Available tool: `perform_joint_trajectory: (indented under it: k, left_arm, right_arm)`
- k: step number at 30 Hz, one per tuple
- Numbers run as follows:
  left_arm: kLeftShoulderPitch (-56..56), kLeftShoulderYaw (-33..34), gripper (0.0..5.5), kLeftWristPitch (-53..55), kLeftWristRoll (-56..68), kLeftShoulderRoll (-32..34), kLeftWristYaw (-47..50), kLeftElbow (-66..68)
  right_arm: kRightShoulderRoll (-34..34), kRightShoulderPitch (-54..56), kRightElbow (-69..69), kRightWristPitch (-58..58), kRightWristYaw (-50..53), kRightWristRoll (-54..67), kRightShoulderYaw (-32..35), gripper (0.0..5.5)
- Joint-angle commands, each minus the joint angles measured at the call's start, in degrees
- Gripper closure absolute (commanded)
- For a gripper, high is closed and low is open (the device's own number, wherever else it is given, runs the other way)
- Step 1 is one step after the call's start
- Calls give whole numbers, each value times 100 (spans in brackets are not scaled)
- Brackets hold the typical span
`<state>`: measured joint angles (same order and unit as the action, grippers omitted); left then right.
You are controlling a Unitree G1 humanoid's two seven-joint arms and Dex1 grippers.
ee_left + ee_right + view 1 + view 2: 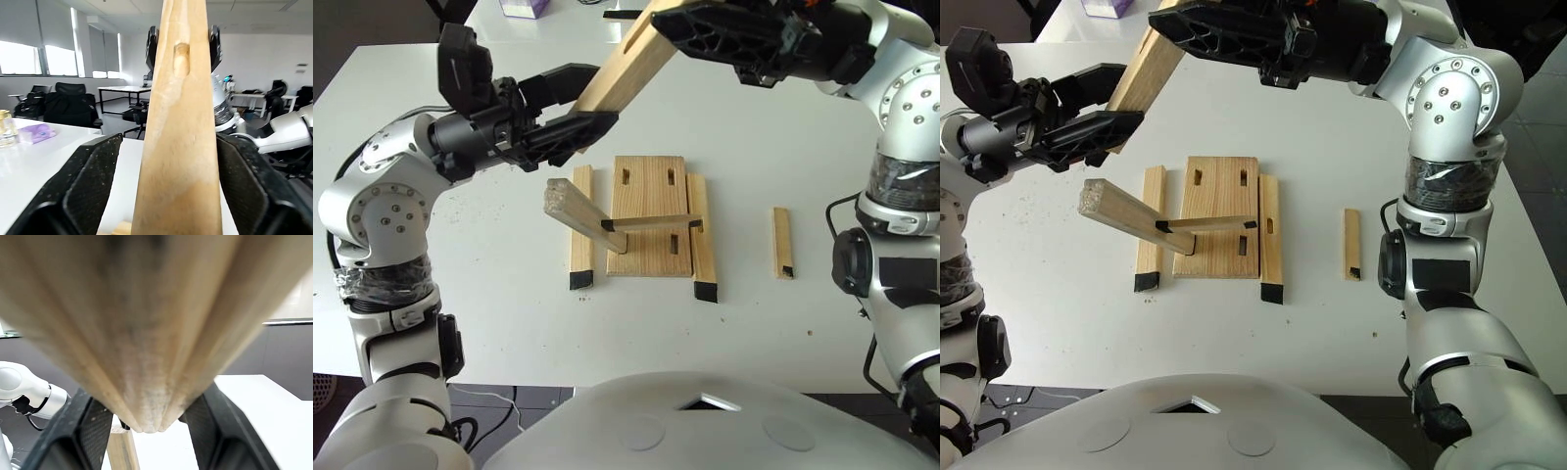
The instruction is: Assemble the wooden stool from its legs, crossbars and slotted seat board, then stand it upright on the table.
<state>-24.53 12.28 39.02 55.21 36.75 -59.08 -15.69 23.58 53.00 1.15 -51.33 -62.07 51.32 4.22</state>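
Note:
A wooden leg point(622, 69) hangs slanted in the air over the table's back. My right gripper point(1170, 29) is shut on its upper end. My left gripper point(604, 96) is open around its lower end, one finger against the wood and a narrow gap at the other. The slotted seat board point(649, 186) lies flat mid-table. A tilted leg point(573, 206) stands in one of its slots, joined to a crossbar point(651, 222) held up above the board. One leg point(581, 230) lies along the board's left side, another point(703, 240) along its right.
A short crossbar point(783, 243) lies alone to the right of the board. A purple box point(524, 7) stands at the table's far edge. The white table point(460, 294) has bare room to the left, right and front of the parts.

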Motion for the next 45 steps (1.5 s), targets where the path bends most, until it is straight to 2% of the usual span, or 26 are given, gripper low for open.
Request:
perform_joint_trajectory:
  k: [1,7,13,16,18,23,27,33,37,42,45]
  left_arm:
    - [-36,-103,225,-317,-593,182,50,278]
    - [903,-203,225,-1094,-1709,417,25,749]
    - [1290,443,225,-1412,-1918,105,873,1022]
    - [1353,1032,225,-1419,-1854,-512,2246,813]
    - [1535,1423,225,-1342,-1643,-1154,3344,343]
    - [1778,2020,225,-1157,-1184,-2265,5395,-430]
    - [1540,2226,225,-1024,-965,-2488,6372,-600]
    - [1666,2108,225,-513,-415,-2291,6799,-1353]
    - [1301,1913,225,-276,-205,-2070,6882,-1319]
    - [1283,1908,225,-234,-53,-1837,6809,-1355]
    - [1259,1864,225,-328,-32,-1911,6872,-1323]
  right_arm:
    - [149,-85,-27,356,122,-195,184,350]
    - [588,-616,126,1342,124,-1108,7,350]
    - [1126,-1154,143,2103,-232,-1888,-257,350]
    - [1590,-1821,417,2374,-609,-2137,-328,350]
    - [1816,-2274,600,2448,-741,-2175,-246,350]
    - [1806,-2845,1070,2317,-712,-2003,-319,350]
    - [1733,-3264,1655,1984,-582,-1659,-310,350]
    - [1986,-3795,2039,1855,-548,-1579,-227,350]
    - [2171,-4065,2189,1758,-497,-1398,61,350]
    - [2141,-4119,2097,1795,-635,-1377,-85,350]
    - [2137,-4230,2155,1796,-636,-1344,-64,350]
